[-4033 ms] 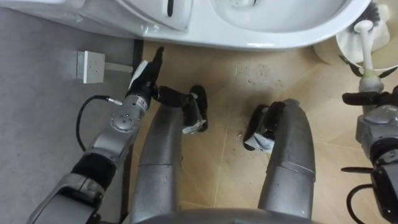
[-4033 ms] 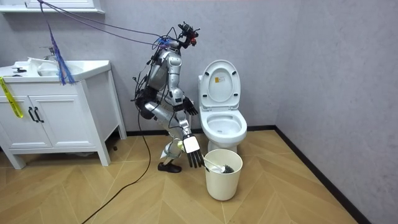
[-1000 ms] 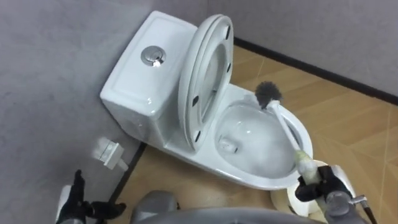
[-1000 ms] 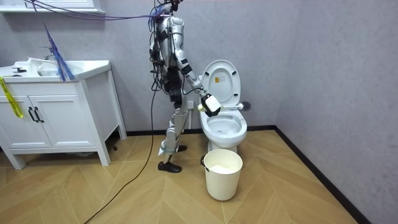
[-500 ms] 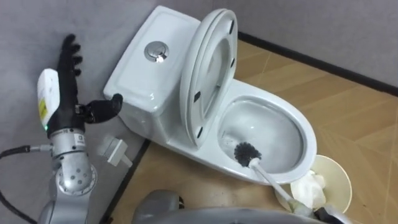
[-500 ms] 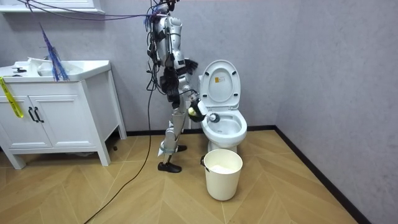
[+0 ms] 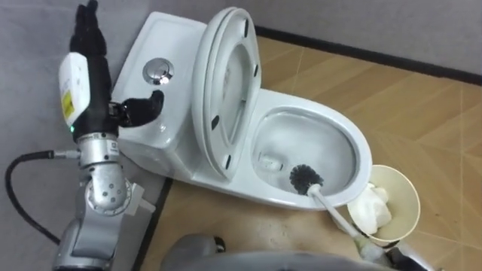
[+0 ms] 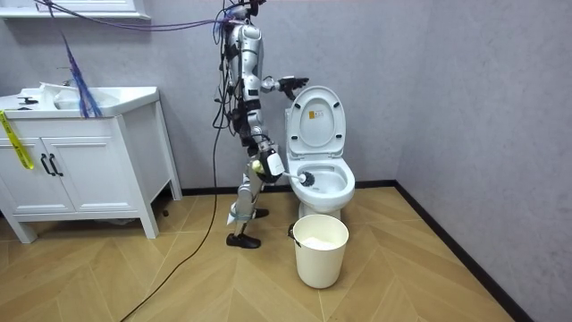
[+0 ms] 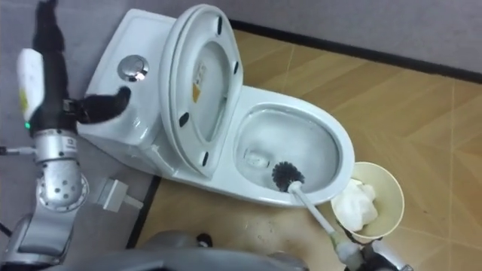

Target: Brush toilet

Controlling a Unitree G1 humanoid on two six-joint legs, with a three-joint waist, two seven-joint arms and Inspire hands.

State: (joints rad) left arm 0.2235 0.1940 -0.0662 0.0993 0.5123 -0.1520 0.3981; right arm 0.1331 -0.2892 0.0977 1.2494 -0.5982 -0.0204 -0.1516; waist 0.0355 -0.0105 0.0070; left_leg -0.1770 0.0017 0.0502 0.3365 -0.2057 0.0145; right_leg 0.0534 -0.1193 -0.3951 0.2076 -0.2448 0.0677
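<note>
Scrubbing step: toilet brush (image 7: 306, 179) head sits low in the toilet bowl (image 7: 362, 154), your right hand (image 8: 271, 165) closed round its handle. Left hand (image 7: 92, 83) spread, upper left (idle). Next, sweep round the bowl wall.

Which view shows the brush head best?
Left eye view: the brush head sits unobstructed inside the toilet bowl, bristles distinct. The right eye view shows it nearly as well. In the room view it is a small dark blob.

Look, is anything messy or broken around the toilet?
Nothing stands out. The toilet has its seat up, the brush reaches into it, and the bin stands upright beside it, holding a white wad.
</note>
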